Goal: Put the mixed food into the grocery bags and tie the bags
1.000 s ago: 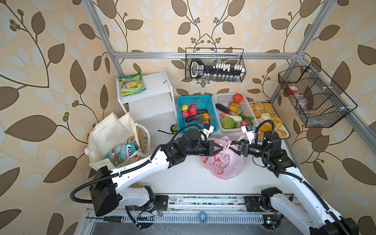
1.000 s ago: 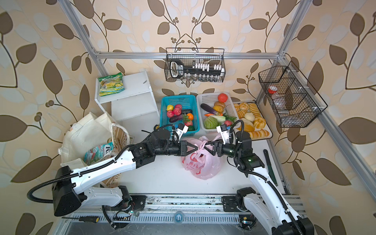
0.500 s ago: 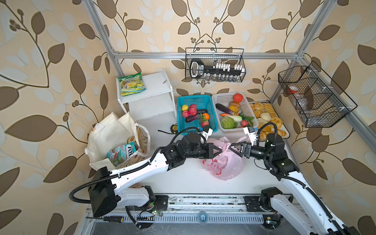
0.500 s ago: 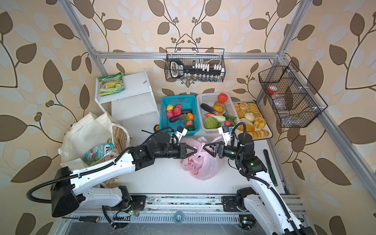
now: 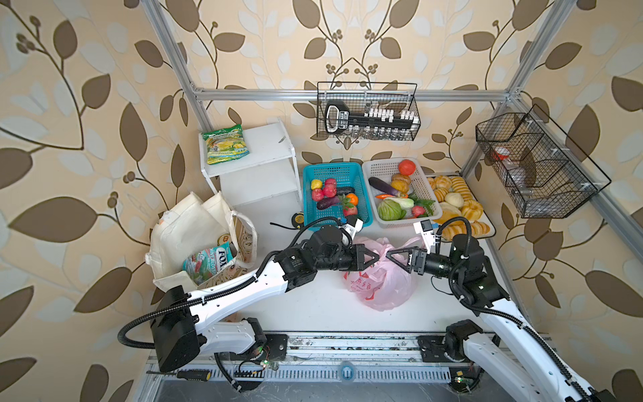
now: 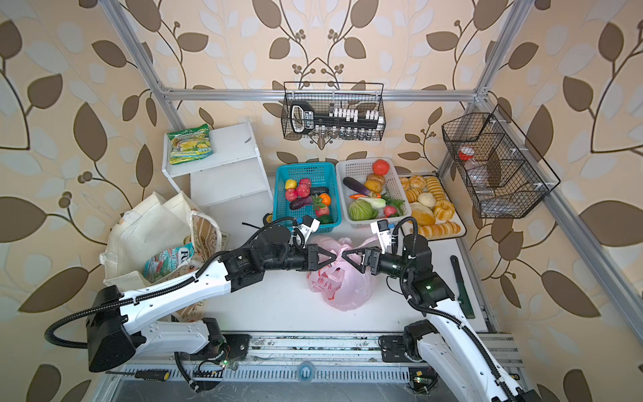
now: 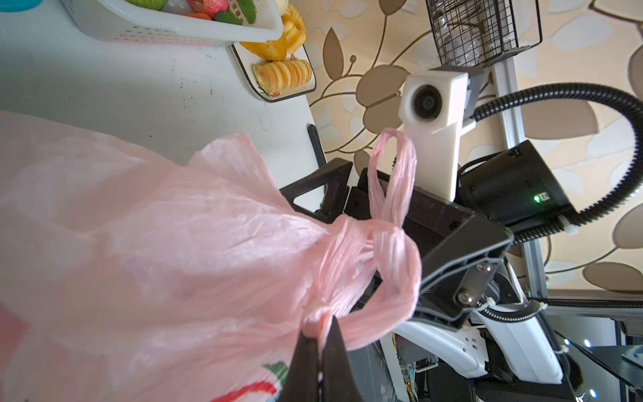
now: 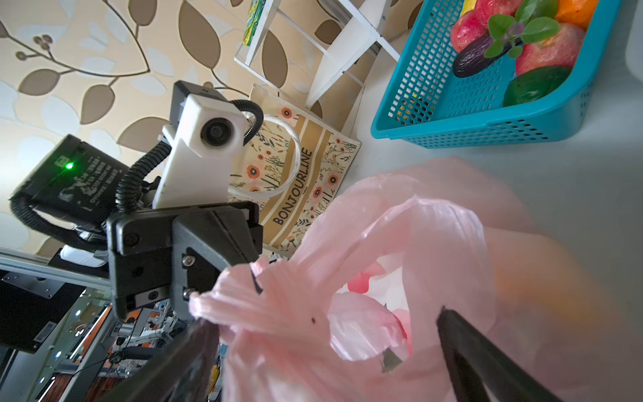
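Observation:
The pink plastic bag (image 5: 379, 285) (image 6: 342, 287) lies mid-table with its handles twisted into a knot (image 7: 379, 250). My left gripper (image 5: 376, 258) (image 7: 320, 322) is shut on a bunched handle of this bag. My right gripper (image 5: 388, 256) (image 8: 323, 323) faces it tip to tip and stands open, its fingers (image 8: 452, 327) on either side of the bag's gathered top. The cream canvas tote (image 5: 188, 226) (image 6: 146, 222) stands at the left, with a teal-red snack packet (image 5: 208, 264) and a gold-topped can (image 5: 224, 239) inside. Toy fruit (image 5: 328, 191) fills the blue basket (image 5: 306, 209).
A white basket (image 5: 426, 189) of vegetables and a tray (image 5: 489, 221) of bread sit behind the bag. A white shelf (image 5: 264, 149) holds a green-yellow packet (image 5: 224, 144). Wire baskets (image 5: 368, 111) hang on the walls. A tape measure (image 5: 297, 218) lies by the blue basket.
My right gripper's jaws have opened wide around the bag's top. The left gripper stays shut on its handle, and the two grippers have drawn closer together.

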`<state>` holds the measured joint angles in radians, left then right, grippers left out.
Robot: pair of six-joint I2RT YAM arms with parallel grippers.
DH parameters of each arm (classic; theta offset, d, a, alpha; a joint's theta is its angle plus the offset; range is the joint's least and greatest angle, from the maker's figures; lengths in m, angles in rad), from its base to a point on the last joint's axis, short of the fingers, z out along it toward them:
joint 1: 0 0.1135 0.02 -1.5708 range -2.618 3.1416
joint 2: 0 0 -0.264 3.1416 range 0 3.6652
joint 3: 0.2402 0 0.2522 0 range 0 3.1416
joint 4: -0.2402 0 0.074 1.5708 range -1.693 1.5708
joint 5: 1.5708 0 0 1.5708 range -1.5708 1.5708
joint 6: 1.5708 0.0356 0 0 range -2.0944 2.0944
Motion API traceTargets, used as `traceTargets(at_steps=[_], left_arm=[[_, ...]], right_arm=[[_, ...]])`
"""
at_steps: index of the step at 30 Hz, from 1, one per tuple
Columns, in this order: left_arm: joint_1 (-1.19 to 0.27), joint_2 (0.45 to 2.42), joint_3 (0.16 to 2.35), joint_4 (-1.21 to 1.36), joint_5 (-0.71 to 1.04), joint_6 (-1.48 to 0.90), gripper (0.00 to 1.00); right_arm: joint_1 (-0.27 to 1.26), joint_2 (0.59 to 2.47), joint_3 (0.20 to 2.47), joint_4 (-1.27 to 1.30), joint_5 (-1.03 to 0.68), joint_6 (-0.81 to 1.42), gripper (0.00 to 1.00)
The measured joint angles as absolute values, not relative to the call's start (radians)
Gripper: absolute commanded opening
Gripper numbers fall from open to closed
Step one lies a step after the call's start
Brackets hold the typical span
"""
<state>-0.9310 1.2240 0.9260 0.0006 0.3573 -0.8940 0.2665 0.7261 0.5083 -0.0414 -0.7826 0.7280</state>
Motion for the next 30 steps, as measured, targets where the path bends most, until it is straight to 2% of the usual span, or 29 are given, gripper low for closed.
traceTargets(at_steps=[2, 4, 5, 10, 16, 18, 20, 26, 30], left_arm=[[-0.931, 1.220, 0.926, -0.012, 0.357, -0.894, 0.00], [-0.931, 1.212, 0.926, -0.035, 0.357, -0.895, 0.00], [-0.931, 1.208, 0.926, -0.043, 0.357, -0.895, 0.00], [-0.943, 1.196, 0.923, -0.048, 0.358, -0.917, 0.00], [-0.968, 1.197, 0.889, -0.048, 0.358, -0.935, 0.00], [-0.980, 1.199, 0.887, -0.043, 0.358, -0.940, 0.00], [-0.995, 1.206, 0.881, -0.025, 0.356, -0.943, 0.00], [-1.021, 1.266, 0.878, 0.001, 0.329, -0.946, 0.01], [-1.021, 1.270, 0.870, 0.008, 0.287, -0.946, 0.02]], right_arm=[[0.266, 0.727, 0.493, -0.017, -0.752, 0.754, 0.81], [0.266, 0.730, 0.479, 0.006, -0.735, 0.767, 0.67], [0.266, 0.733, 0.476, 0.013, -0.727, 0.778, 0.63], [0.233, 0.738, 0.471, 0.056, -0.705, 0.804, 0.61], [0.194, 0.770, 0.467, 0.099, -0.673, 0.862, 0.48], [0.194, 0.768, 0.462, 0.112, -0.659, 0.881, 0.46], [0.194, 0.762, 0.458, 0.128, -0.646, 0.892, 0.49], [0.186, 0.719, 0.447, 0.108, -0.641, 0.888, 0.83], [0.178, 0.648, 0.428, 0.081, -0.665, 0.859, 0.93]])
